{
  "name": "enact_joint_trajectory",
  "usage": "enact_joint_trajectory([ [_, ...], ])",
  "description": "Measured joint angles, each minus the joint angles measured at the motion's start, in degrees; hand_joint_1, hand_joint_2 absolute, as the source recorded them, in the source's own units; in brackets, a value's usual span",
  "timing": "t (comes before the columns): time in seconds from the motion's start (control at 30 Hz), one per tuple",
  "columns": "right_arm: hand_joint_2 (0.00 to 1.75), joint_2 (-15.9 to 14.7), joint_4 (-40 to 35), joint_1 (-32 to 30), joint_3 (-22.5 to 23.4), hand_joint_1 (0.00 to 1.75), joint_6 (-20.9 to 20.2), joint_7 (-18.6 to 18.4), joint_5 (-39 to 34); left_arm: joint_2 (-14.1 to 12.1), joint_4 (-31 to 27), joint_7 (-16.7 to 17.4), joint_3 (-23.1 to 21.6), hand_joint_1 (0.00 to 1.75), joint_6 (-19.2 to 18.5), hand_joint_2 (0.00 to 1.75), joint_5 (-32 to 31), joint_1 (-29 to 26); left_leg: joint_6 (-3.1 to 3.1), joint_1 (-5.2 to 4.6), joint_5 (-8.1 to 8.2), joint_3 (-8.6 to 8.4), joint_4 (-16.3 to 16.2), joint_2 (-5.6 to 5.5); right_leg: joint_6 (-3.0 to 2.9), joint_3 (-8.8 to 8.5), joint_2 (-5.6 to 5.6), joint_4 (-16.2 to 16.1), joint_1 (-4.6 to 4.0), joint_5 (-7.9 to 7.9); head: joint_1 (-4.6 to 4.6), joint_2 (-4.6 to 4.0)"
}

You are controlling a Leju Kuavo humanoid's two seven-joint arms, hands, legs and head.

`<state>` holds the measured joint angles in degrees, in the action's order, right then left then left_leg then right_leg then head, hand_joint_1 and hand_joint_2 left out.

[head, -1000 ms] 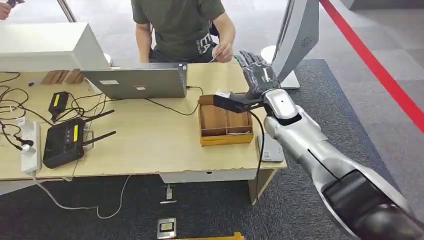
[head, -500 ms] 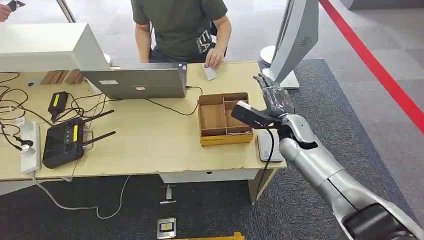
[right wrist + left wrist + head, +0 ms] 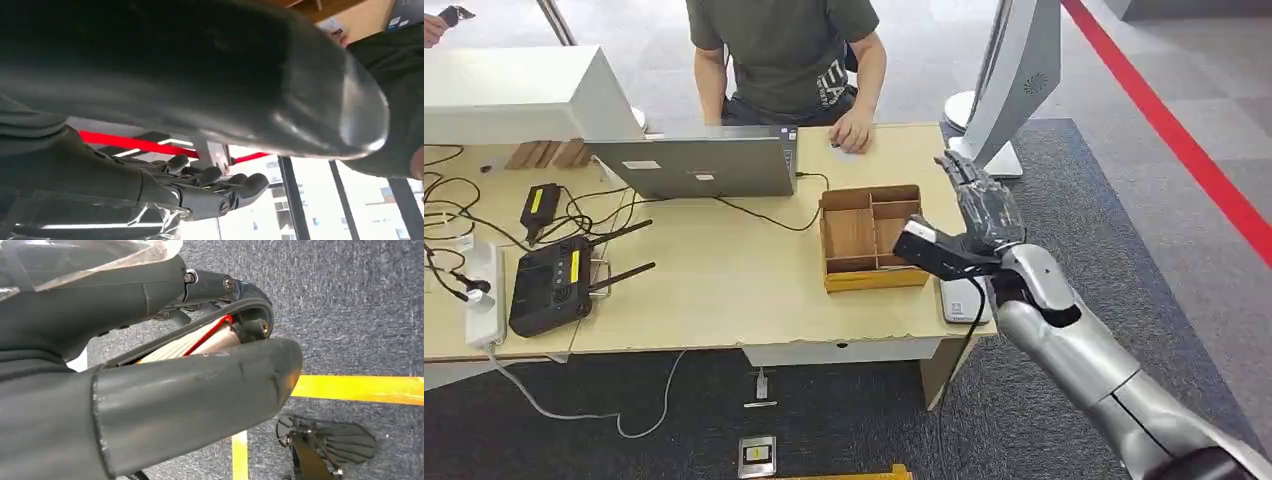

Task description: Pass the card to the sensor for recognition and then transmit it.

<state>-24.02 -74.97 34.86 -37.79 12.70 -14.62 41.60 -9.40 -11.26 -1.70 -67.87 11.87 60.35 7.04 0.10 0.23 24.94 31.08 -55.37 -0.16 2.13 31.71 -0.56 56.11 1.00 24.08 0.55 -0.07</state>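
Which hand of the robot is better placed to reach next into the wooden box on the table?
Right. The right hand is raised at the table's right end, just beside the wooden box, holding nothing. The left hand hangs low over the carpet, away from the tabletop.

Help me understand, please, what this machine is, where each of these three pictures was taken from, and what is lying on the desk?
This is a humanoid robot with two silver arms ending in many-fingered hands. The wide picture comes from its head, looking down at a wooden desk. Its right hand hangs open over the desk's right edge, holding nothing. On the desk lie a compartmented wooden tray, a laptop, a black router with antennas, cables, and a flat grey device near the right hand. A person sits opposite with a hand resting on the desk. The other two pictures come from cameras at the wrists: the left hand over carpet with yellow tape, and the right hand's dark fingers from close behind.
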Motion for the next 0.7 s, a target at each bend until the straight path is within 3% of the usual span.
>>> enact_joint_trajectory([
  [0.23, 1.75, 0.68, -1.11, -0.49, -0.33, 0.00, -1.92, 0.68, 2.73, 0.00, 0.00, 1.66, 0.02, 0.00, 0.33, 0.00, 0.83, 0.04, 0.00, 0.00, 0.00, 0.01, 0.01, 0.00, 0.00, 0.00, 0.00, 0.00, 0.00, 0.00, 0.00, 0.00],
  [0.7, 1.75, 3.21, 3.46, 0.49, -3.30, 0.00, -0.41, 2.71, 2.73, 0.00, 0.00, 1.57, 0.04, 0.00, 0.72, 0.00, 1.53, 0.07, 0.00, 0.00, 0.00, 0.04, 0.02, 0.00, 0.00, 0.00, 0.00, 0.01, 0.00, 0.00, 0.00, 0.00],
])
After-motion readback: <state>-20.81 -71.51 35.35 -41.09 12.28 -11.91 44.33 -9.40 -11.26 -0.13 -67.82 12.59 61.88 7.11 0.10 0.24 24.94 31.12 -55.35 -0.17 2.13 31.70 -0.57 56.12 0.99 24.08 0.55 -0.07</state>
